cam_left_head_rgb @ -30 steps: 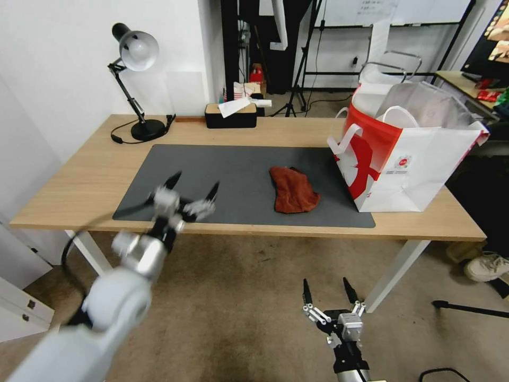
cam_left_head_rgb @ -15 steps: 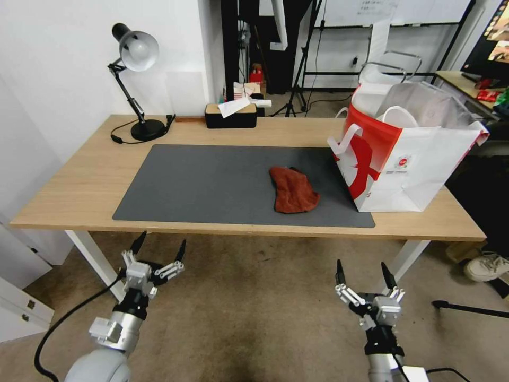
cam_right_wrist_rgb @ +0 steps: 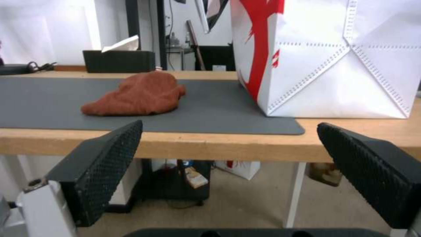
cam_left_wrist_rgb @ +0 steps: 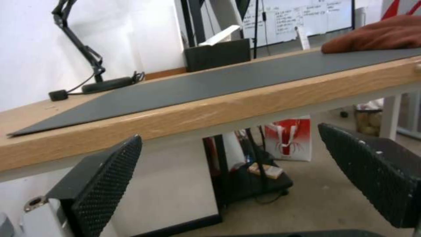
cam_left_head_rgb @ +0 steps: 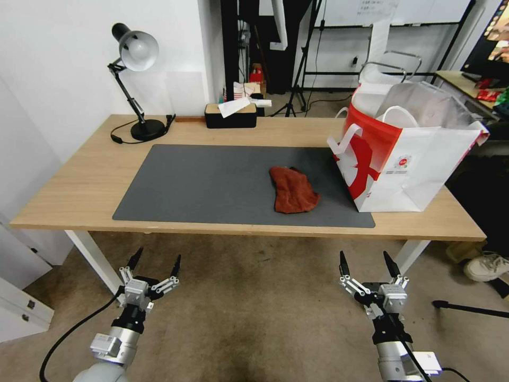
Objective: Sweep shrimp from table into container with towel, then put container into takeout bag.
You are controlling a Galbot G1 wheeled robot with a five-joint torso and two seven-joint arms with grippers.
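Rust-red towel (cam_left_head_rgb: 293,189) lies on tabletop (cam_left_head_rgb: 85,185) mat beside bag (cam_left_head_rgb: 405,159); left tool (cam_left_head_rgb: 152,262) and right tool (cam_left_head_rgb: 368,263) wide open, empty, below edge.

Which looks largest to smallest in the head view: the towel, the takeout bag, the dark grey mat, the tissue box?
1. dark grey mat
2. takeout bag
3. towel
4. tissue box, though it stands farther away, so towel versus box is unsure.
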